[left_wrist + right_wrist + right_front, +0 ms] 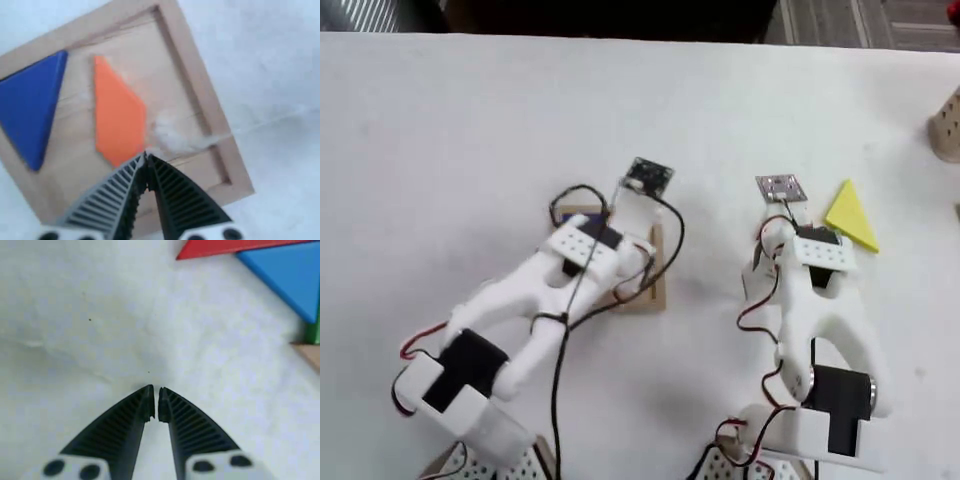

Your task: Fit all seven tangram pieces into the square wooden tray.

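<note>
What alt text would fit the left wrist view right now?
The left end effector, shut and empty, hangs over the square wooden tray, its tips by the corner of an orange parallelogram. A blue triangle lies beside that piece inside the tray, which sits on a white table.

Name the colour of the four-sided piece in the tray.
The piece is orange; best in left wrist view.

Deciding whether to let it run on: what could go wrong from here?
1. The left gripper is shut, its tips by the orange piece's end. A push could slide the piece askew in the tray, where it lies apart from the blue triangle.
2. Near the right gripper, also shut, the red piece and blue piece lie close together, so grabbing one may drag the other.
</note>
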Tool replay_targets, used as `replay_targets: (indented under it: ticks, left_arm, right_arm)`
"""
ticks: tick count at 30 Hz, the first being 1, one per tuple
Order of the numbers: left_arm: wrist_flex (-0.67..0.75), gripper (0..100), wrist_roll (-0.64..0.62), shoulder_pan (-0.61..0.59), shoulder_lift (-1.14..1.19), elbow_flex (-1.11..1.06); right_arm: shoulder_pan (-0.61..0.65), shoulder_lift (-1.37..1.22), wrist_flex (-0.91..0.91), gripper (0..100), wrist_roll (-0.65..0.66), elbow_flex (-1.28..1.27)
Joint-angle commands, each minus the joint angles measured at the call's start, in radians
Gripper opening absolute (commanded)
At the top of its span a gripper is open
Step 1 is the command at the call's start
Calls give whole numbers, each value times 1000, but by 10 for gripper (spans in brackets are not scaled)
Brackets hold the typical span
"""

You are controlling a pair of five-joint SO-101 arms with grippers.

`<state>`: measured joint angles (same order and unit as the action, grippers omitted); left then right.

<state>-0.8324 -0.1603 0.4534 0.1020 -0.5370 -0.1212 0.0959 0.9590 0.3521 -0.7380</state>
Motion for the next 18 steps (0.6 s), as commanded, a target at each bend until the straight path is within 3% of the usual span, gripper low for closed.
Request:
replay_targets:
  ticks: [1,8,15,18]
  left_arm:
    - [-121,21,-2,-87,-10,123]
    - [-132,21,-6,-173,-10,149]
    - [-109,21,-6,-140,-10,161]
    - [-31,21,-8,-136,-4,172]
  right_arm:
    - [-5,41,-15,19,3,5]
    - [-5,39,-15,19,6,5]
    - [-4,39,-15,19,8,5]
    - [-2,39,-15,19,8,5]
